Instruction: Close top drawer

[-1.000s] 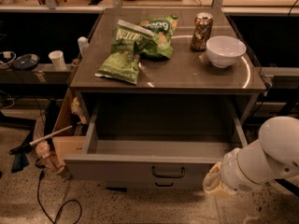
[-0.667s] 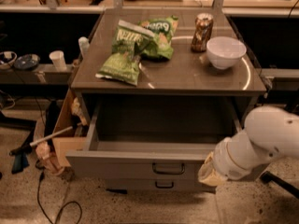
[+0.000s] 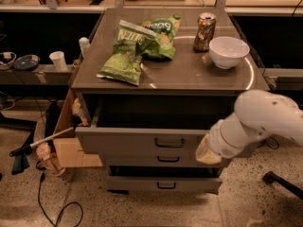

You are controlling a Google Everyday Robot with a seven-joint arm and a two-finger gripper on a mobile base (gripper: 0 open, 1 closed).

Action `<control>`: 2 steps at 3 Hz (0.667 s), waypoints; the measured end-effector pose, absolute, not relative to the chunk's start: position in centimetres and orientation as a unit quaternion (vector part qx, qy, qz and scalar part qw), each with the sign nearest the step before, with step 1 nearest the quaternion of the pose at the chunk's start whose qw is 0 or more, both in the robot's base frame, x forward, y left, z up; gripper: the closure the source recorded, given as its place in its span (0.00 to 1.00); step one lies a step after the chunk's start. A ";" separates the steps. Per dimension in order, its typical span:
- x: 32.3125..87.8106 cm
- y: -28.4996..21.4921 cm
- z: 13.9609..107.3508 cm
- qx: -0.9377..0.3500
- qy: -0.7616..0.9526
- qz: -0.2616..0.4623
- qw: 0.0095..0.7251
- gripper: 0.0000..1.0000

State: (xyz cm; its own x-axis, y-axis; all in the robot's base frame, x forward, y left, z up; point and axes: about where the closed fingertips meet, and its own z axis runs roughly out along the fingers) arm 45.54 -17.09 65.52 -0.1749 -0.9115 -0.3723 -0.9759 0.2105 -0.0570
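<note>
Camera view: top drawer [image 3: 128, 138] stood partly open under the tabletop [image 3: 189, 77], its front panel projecting. Gripper [image 3: 207, 151] sat at the panel's right end, apparently touching it, right of the black handle [image 3: 169, 143]. It was probably placed there to push rather than pull. Whether it was clenched or released could not be told.

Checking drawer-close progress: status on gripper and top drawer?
Gripper at right front corner of top drawer. Drawer partly open, dark gap under cabinet top. Nothing visible in its path; interior too dark to confirm.
</note>
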 end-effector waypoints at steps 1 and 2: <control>49.3 -15.6 66.9 -0.639 0.744 0.077 0.179 1.00; 49.3 -15.5 66.9 -0.640 0.744 0.076 0.179 1.00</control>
